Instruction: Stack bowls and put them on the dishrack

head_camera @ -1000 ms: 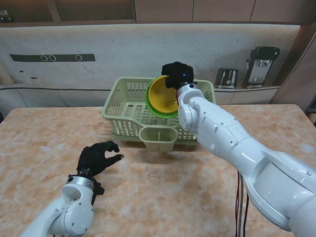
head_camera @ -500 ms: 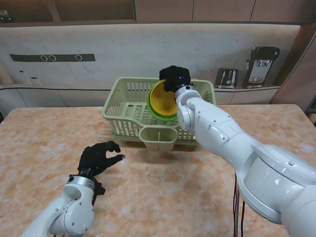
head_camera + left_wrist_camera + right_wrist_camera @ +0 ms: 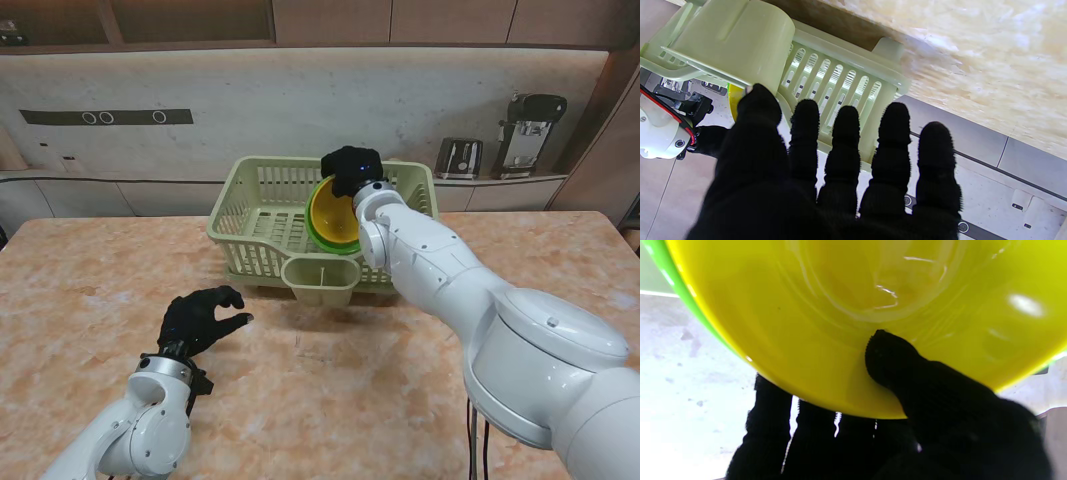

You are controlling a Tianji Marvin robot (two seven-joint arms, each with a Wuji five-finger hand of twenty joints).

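Observation:
A yellow bowl (image 3: 334, 214) nested inside a green bowl (image 3: 322, 243) is held tilted on edge over the pale green dishrack (image 3: 262, 215). My right hand (image 3: 350, 166) is shut on the stack's upper rim. In the right wrist view the thumb (image 3: 893, 360) presses inside the yellow bowl (image 3: 853, 306), the other fingers sit behind it, and a strip of green bowl (image 3: 660, 266) shows at the edge. My left hand (image 3: 200, 316) rests low over the table nearer to me, open and holding nothing. The left wrist view shows its spread fingers (image 3: 843, 146) pointing at the dishrack (image 3: 840, 76).
A cutlery cup (image 3: 320, 280) hangs on the dishrack's near side. Behind the table runs a counter with a toaster (image 3: 459, 158) and a coffee machine (image 3: 526, 134). Black and red cables (image 3: 482, 400) hang by the right arm.
My right hand has turned the stacked bowls more edge-on and carried them slightly lower and rightward into the dishrack. The left hand has stayed still.

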